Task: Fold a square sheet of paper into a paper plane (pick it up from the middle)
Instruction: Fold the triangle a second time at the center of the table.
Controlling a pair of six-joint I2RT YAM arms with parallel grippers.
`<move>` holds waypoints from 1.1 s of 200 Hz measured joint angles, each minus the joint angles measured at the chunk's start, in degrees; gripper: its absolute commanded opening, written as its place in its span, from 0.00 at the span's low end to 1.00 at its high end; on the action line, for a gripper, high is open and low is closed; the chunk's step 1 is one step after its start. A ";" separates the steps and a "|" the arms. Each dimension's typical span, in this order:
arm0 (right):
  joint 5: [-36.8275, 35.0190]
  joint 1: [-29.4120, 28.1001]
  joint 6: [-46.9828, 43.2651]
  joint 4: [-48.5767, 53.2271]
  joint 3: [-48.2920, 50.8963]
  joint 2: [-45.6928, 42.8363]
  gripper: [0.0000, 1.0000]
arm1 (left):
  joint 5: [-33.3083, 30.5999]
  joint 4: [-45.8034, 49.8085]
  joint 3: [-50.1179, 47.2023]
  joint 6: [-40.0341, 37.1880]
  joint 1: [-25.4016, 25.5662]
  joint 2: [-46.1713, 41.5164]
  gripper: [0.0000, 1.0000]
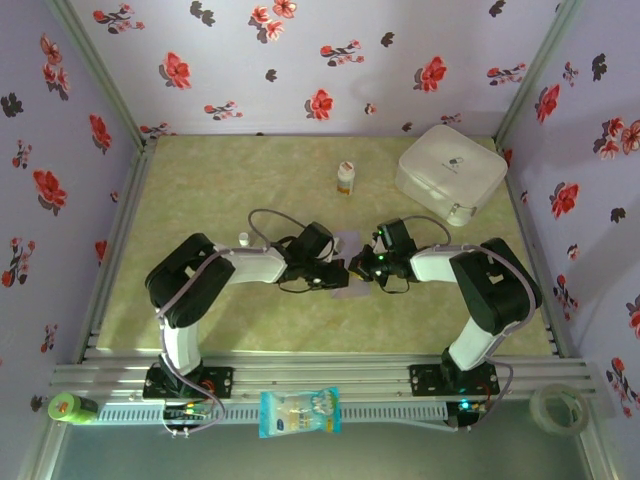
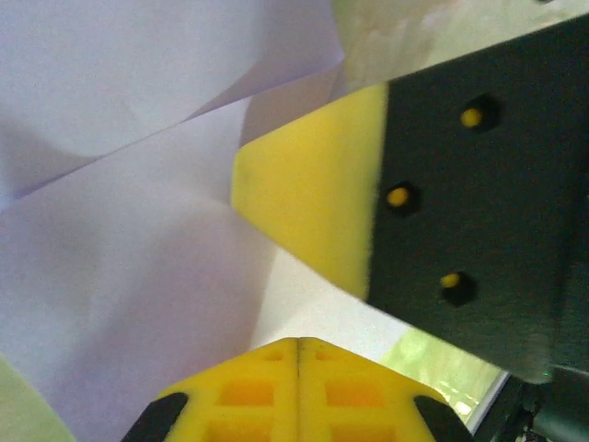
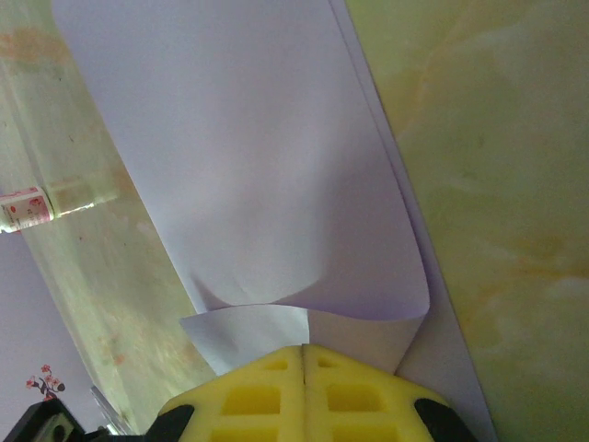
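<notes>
**Q:** How is the left gripper set?

**A:** The left gripper (image 2: 297,350) is seen closed, its two yellow fingertips pressed together with only a thin seam between them. It is held low over the square sheet of paper (image 2: 138,276), pale lavender, which is spread beneath it in overlapping folded layers. Whether any paper is pinched between the tips cannot be told.

**Q:** And the right gripper?

**A:** The right gripper (image 3: 304,354) is closed as well, with its fingertips flat against each other. A curled-over edge of the sheet is met right at its tips, and a smaller flap is tucked under that curl. Whether the edge is actually gripped cannot be told. In the left wrist view, one yellow pad (image 2: 304,212) of the right gripper, mounted on its black finger, is seen just beside the left fingertips.

**Q:** Where is the sheet located?

**A:** It is laid near the middle of the green marbled bench (image 1: 200,200), between the two grippers, which are set tip to tip from either side.

**Q:** What is found further out?

**A:** A small white bottle (image 1: 345,178) is stood upright beyond the sheet, well apart from it. A white rounded case (image 1: 450,172) is set at the far right corner. A blue-white snack packet (image 1: 299,412) is laid on the near rail between the arm bases.
</notes>
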State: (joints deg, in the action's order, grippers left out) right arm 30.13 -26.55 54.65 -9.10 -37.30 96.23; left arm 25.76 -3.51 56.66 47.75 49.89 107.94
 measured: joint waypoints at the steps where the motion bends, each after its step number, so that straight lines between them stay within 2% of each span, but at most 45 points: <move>1: 0.00 0.00 0.00 0.00 0.00 0.00 0.00 | -0.02 0.00 -0.04 0.00 0.00 0.00 0.00; 144: -0.15 0.00 -0.07 0.13 0.00 0.00 0.00 | -0.11 -7.37 -6.23 1.53 0.15 -1.16 0.00; 220: -0.15 0.00 -0.20 0.15 0.00 0.00 0.00 | -0.24 -5.25 -9.22 1.64 0.63 -4.35 0.00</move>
State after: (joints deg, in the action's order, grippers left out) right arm 29.98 -26.55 54.46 -8.95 -37.30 96.23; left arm 25.52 -8.75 47.44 49.39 50.52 103.59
